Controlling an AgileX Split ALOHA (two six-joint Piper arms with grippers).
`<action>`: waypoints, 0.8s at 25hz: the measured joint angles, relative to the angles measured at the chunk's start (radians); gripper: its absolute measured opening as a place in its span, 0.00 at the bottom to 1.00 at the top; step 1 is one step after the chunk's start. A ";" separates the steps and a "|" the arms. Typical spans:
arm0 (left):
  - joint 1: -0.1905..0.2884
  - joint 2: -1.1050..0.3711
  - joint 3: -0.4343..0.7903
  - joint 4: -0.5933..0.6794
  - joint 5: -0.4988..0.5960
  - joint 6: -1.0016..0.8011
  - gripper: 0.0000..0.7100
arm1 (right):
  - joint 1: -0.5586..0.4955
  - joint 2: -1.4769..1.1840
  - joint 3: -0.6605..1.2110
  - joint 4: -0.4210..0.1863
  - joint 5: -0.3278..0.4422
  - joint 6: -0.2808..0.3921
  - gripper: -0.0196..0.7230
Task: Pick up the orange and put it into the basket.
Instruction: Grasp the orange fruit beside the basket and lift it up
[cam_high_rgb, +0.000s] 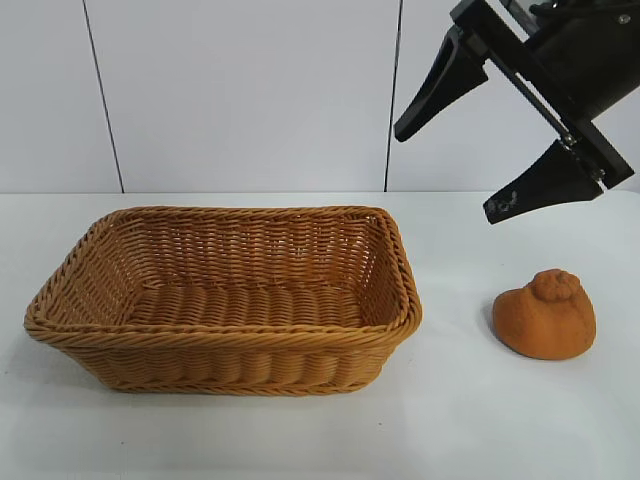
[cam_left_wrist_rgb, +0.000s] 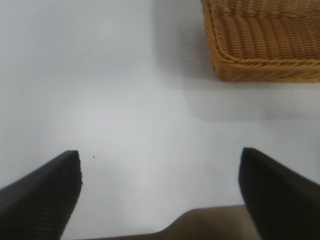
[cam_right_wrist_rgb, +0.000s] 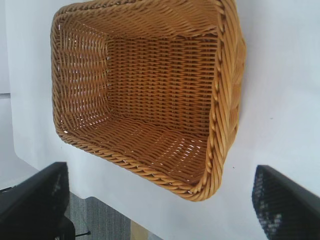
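Wicker filled the left and centre of the exterior frame: the golden-brown basket (cam_high_rgb: 225, 300) sat on the white table (cam_high_rgb: 470, 420), its thick braided rim unbroken and its woven floor bare. At lower right of that frame the orange (cam_high_rgb: 545, 315), a dull, rough lump with a knobby bump on top, rested on the table well apart from the basket and outside it. In the upper right corner the right gripper (cam_high_rgb: 455, 165) hung in the air above and between the two, its black jaws spread wide with nothing between them; its wrist view looked down into the basket. The left gripper (cam_left_wrist_rgb: 160, 187) appeared only in its own wrist view, jaws likewise wide apart and holding nothing, over bare table with a corner of the basket at upper right.
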 joint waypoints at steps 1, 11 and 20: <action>0.000 -0.026 0.000 0.000 0.000 0.000 0.86 | 0.000 0.000 0.000 0.000 0.000 0.000 0.95; 0.000 -0.158 0.000 0.000 0.000 0.000 0.86 | 0.000 0.000 -0.066 -0.185 0.058 0.066 0.95; 0.000 -0.158 0.000 0.001 0.000 0.000 0.86 | 0.000 0.006 -0.110 -0.633 0.053 0.348 0.95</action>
